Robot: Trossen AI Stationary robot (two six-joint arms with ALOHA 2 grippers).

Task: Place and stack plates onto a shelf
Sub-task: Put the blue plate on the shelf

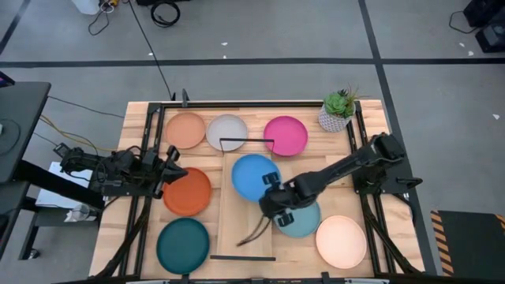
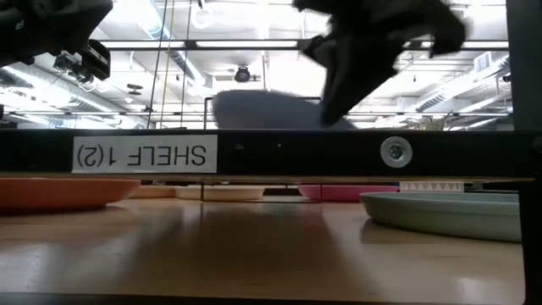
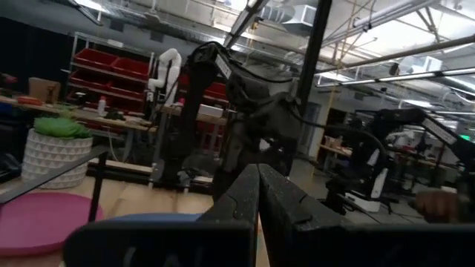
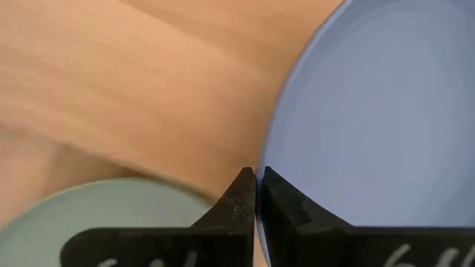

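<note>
Right tool (image 1: pixel 272 203) pinching blue plate (image 1: pixel 254 175) rim over shelf (image 1: pixel 237 229); left tool (image 1: pixel 175 170) closed, waiting; seven plates remaining on worktop (image 1: pixel 142 118).

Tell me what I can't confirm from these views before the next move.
- High view: the right gripper covers the blue plate rim; contact unclear.
- Low view: the labelled black bar hides most of that plate.
- Right wrist view: the light blue plate is cut off by the edge.

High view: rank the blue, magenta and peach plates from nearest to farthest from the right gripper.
From the right gripper:
1. Blue plate, on the shelf, right beside it.
2. Magenta plate, back row, right of centre.
3. Peach plate, back row, left.
</note>
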